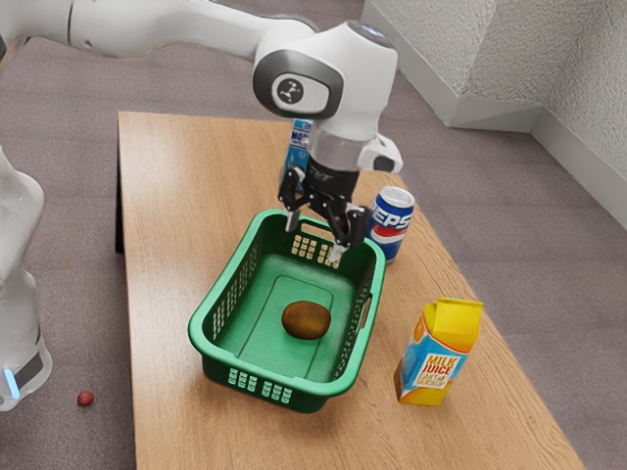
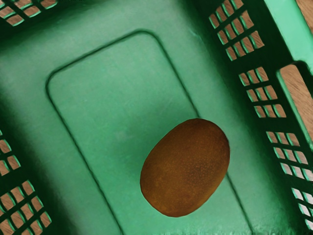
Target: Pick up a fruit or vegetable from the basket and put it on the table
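Hanging over one end of the green plastic basket (image 1: 318,385), the black two-finger pincer (image 1: 314,241) stands wide open, holding nothing; the brown oval fruit (image 1: 307,319) lies on the basket's floor.

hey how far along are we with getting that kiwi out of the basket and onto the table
Only the approach looks done: my gripper hangs open over the green basket. Nothing is in hand; the kiwi lies on the basket's bottom. Left to do: grasp it, lift it out, set it on the table.
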